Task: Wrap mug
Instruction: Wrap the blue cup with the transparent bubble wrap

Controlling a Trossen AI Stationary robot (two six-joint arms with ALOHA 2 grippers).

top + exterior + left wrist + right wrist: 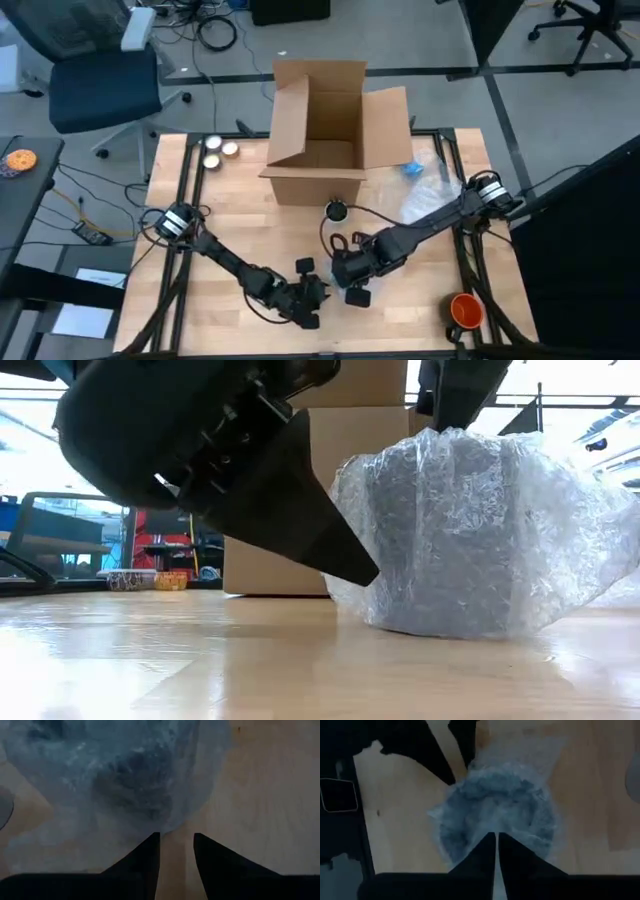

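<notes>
1. The mug (470,540), already bundled in bubble wrap (497,812), was seen standing on the table (420,320) in its near middle part, between the two grippers and in front of the cardboard box (325,135).
2. The left gripper (176,851) was held just beside the bundle with its fingers a little apart and nothing between them; the right gripper (496,851) was poised directly over the bundle with its fingers all but closed; whether a fold of wrap was pinched there could not be told.
3. It was judged that the wrap could spring open if released, since no tape or tuck was visible; the loose skirt at the base could also be dragged by a finger, and the mug tipped with it.
4. A clash of the two grippers was judged possible, so closely were they set about the bundle.
5. The dark mug inside the wrap, upright on the wood, was shown only by the low view; in the high view the bundle was largely hidden beneath the grippers; an orange object (466,310) at the table's near right corner and spare wrap (425,195) were shown there alone.
</notes>
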